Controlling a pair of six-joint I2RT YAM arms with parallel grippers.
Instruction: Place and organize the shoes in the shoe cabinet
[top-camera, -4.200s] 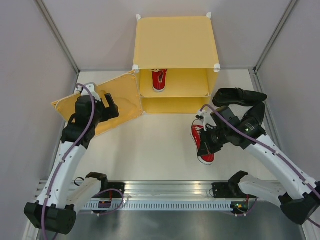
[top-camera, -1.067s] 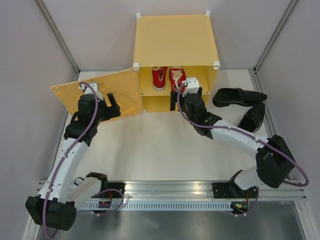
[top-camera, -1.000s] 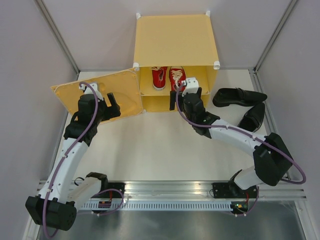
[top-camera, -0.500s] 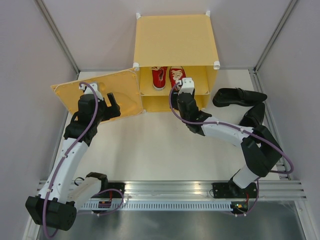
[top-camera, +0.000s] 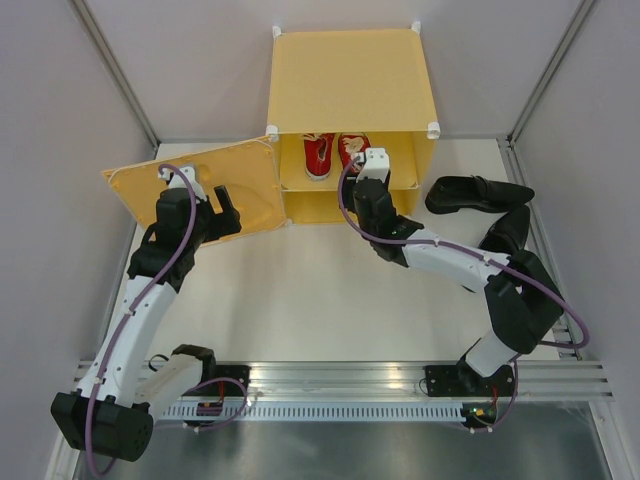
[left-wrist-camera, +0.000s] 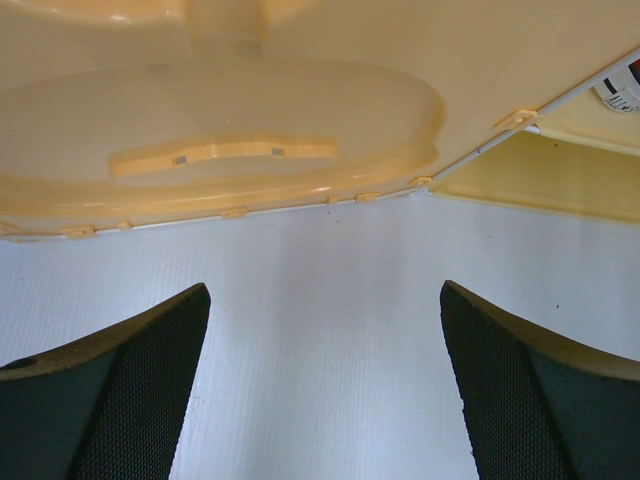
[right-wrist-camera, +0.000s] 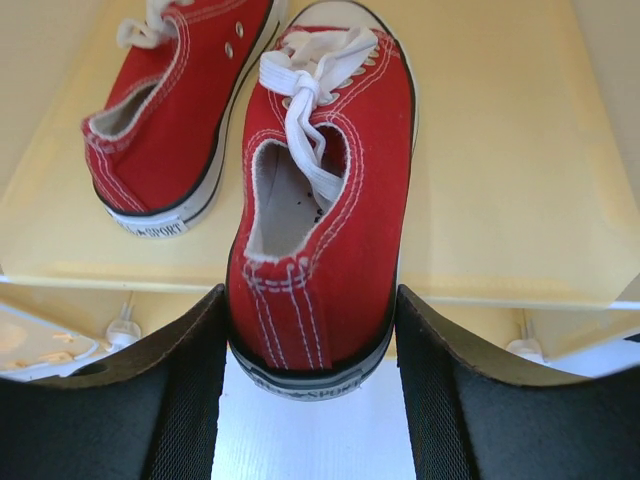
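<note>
The yellow shoe cabinet (top-camera: 350, 80) stands at the back with its door (top-camera: 250, 185) swung open to the left. Two red sneakers lie toes-in on its upper shelf (right-wrist-camera: 500, 200): one on the left (right-wrist-camera: 170, 110) (top-camera: 319, 155), one to its right (right-wrist-camera: 340, 170) (top-camera: 350, 150). My right gripper (right-wrist-camera: 310, 295) (top-camera: 360, 168) is shut on the right sneaker's heel, which overhangs the shelf's front edge. Two black dress shoes (top-camera: 478, 192) (top-camera: 510, 228) lie on the table right of the cabinet. My left gripper (left-wrist-camera: 325, 300) (top-camera: 225, 205) stands open and empty by the door's inner face.
Grey walls close in the white table on both sides and behind. The open door takes up the left rear of the table. The right arm's forearm stretches across the table in front of the black shoes.
My right gripper has gone from wide open to shut on the right sneaker's heel and moved in toward the cabinet, the sneaker sliding further onto the shelf. The left arm has stayed still.
</note>
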